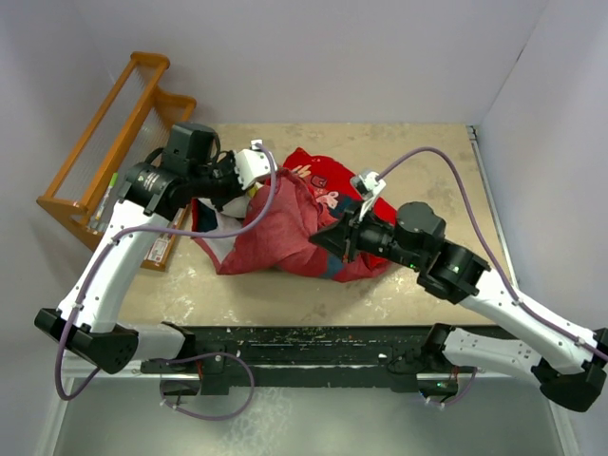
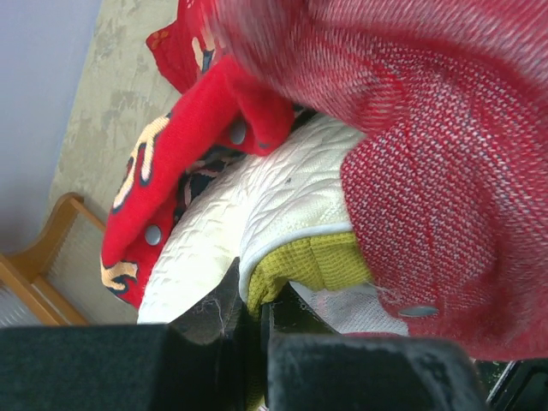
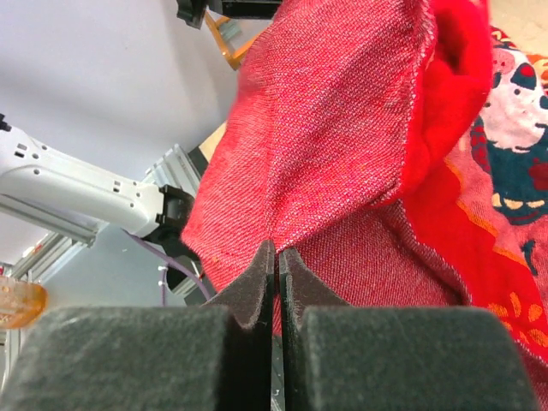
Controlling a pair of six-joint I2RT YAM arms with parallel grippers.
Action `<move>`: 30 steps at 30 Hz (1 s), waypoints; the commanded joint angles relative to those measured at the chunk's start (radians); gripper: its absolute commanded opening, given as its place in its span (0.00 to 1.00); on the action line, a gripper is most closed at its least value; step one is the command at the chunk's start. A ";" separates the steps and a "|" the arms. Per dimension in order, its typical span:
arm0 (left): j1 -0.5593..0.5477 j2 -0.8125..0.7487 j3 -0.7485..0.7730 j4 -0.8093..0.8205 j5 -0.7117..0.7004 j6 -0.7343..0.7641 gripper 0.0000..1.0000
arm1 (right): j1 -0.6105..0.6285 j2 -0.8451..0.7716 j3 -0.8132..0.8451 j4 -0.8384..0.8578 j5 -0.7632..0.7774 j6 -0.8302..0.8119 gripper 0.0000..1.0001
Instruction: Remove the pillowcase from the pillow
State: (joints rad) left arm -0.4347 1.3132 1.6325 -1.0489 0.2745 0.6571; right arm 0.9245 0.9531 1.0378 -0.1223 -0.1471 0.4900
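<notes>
Pillowcase [image 1: 285, 228] lies bunched up in the middle of the table [image 1: 427, 161], between the two arms. It is red. Its plain darker inside shows on top, and some printed pictures show at the far side.

The right gripper [image 3: 276, 255] has its two fingers pressed tight together, with only a thin line between them. A fold of the darker red cloth runs right into the tips, so it is pinching the pillowcase.

The left gripper [image 2: 250, 295] is at the left end of the bundle, and its fingers are almost closed too. The pillow [image 2: 257, 205] pokes out of the red cloth there, white and bumpy, with a yellow edge [image 2: 308, 261]. That yellow edge seems to go down between the left fingers, though the tips are dark and hard to see.

A wooden rack [image 1: 104, 142] stands at the far left, apart from the cloth.
</notes>
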 commanded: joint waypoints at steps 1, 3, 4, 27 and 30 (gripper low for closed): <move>0.004 -0.016 0.052 0.123 -0.082 0.012 0.00 | 0.002 -0.080 -0.016 0.028 0.042 0.008 0.00; 0.004 -0.017 0.043 0.133 -0.088 0.013 0.00 | 0.002 -0.105 -0.022 0.016 0.064 0.017 0.00; 0.004 -0.015 0.039 0.134 -0.091 0.014 0.00 | 0.002 -0.118 -0.054 0.008 0.078 0.024 0.00; 0.178 0.016 0.256 0.238 -0.248 -0.006 0.00 | -0.001 -0.320 -0.265 -0.398 0.656 0.283 0.00; 0.186 0.024 0.340 0.250 -0.257 -0.055 0.00 | -0.001 -0.272 -0.306 -0.396 0.698 0.317 0.00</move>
State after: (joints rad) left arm -0.3012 1.3666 1.8164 -1.0107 0.1921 0.6479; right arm 0.9257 0.6373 0.7776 -0.4042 0.4129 0.7544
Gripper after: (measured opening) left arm 0.050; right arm 0.007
